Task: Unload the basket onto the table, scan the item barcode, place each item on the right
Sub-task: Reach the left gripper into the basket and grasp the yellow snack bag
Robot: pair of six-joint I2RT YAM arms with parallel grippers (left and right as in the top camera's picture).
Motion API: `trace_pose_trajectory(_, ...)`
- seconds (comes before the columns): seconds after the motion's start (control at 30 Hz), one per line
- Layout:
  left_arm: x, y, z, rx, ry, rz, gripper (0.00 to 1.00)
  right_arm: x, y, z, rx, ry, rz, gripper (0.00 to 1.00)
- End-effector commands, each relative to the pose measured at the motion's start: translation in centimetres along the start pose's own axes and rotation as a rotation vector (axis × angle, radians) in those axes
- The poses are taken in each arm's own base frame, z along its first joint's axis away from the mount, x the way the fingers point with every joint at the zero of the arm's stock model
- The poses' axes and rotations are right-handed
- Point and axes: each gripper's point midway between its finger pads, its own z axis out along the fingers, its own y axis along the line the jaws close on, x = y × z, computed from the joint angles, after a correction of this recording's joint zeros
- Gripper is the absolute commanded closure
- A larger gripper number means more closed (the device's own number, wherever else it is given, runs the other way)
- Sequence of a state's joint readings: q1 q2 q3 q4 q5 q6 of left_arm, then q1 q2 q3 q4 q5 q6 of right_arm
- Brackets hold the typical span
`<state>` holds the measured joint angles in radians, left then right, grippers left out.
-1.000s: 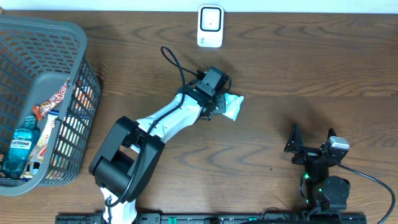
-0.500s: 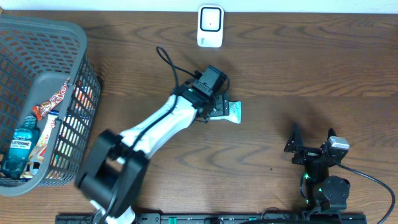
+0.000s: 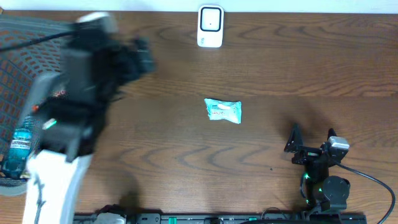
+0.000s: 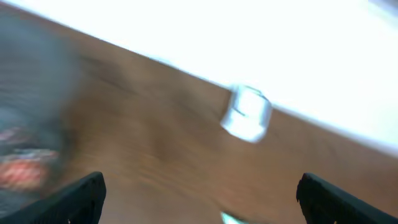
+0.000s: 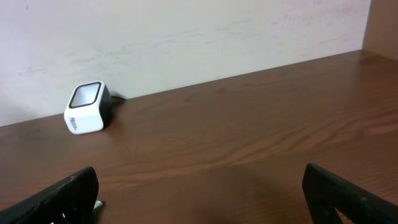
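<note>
The teal packet (image 3: pixel 222 111) lay flat on the bench (image 3: pixel 280 68) near its middle, touched by neither arm, with the white scanner (image 3: pixel 210 26) well apart at the far edge. The left fingers (image 4: pixel 78 196) stood spread wide with nothing between them, the blurred left arm (image 3: pixel 68 106) over by the grey basket (image 3: pixel 12 62). The right fingers (image 5: pixel 68 193) were likewise released and empty, parked near the bench's front right.
</note>
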<state>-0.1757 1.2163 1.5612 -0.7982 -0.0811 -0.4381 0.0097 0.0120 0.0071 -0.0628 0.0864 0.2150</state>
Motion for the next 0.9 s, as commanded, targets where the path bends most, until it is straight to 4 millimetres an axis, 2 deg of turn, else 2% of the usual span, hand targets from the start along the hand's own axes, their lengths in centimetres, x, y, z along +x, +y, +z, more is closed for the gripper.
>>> trace_pose_trajectory(0.0,-1.4,6.8,-0.9,-0.201,-0.043,-0.122,0.02,-0.1,-0.3,0.0,0.012,-0.005,-0.013,0.01)
trace_pose_trajectory(0.1,-0.7,13.3,-2.6,-0.387,-0.028,-0.313,0.02,-0.1,-0.3,0.0,0.013,-0.005,-0.013,0.01)
trace_pose_trajectory(0.2,1.4,18.8,-4.0,-0.573,0.008,-0.547,0.02,-0.1,-0.2,0.0,0.012,-0.005,-0.013,0.01)
trace_pose_trajectory(0.3,4.1,23.1,-4.9,-0.736,0.027,-0.797,0.02,-0.1,-0.2,0.0,0.012,-0.005,-0.013,0.01)
trace_pose_trajectory(0.4,6.9,26.3,-5.0,-0.869,0.029,-1.033,0.02,-0.1,-0.2,0.0,0.012,-0.005,-0.013,0.01)
trace_pose_trajectory(0.53,9.8,28.5,-3.9,-0.983,0.025,-1.248,0.02,-0.1,-0.2,0.0,0.012,-0.005,-0.013,0.01)
trace_pose_trajectory(0.73,13.4,29.8,-1.6,-1.123,0.018,-1.521,0.02,-0.1,-0.2,0.0,0.012,-0.005,-0.013,0.01)
trace_pose_trajectory(0.87,14.3,31.0,0.5,-1.165,0.052,-1.531,0.02,-0.1,-0.3,0.0,0.012,-0.005,-0.013,0.01)
